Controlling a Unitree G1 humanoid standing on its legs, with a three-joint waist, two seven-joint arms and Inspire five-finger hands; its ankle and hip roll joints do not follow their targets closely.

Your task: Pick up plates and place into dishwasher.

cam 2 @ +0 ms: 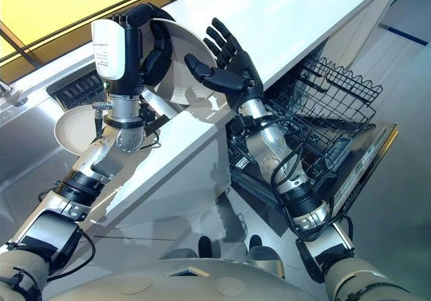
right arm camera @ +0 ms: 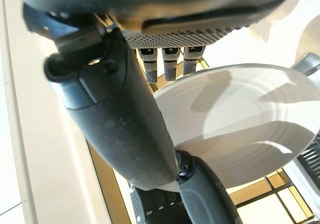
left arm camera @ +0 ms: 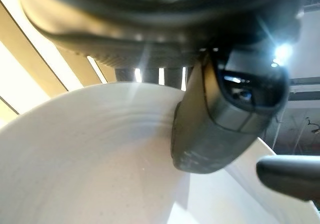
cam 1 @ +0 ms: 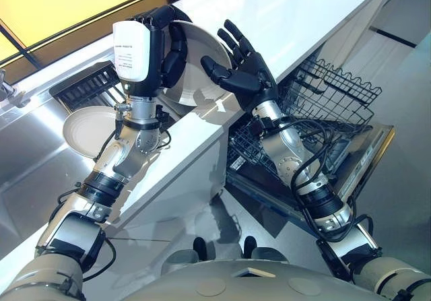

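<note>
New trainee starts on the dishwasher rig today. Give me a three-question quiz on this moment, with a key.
1. True or false: the left hand is curled round a white plate.
2. The right hand is: A) shut on the plate; B) open beside the plate; C) down in the rack.
3. Fill in: a second plate lies by the dark drying rack, while the dishwasher's wire basket stands pulled ____.

Key:
1. True; the thumb presses the plate's face.
2. B
3. out
</note>
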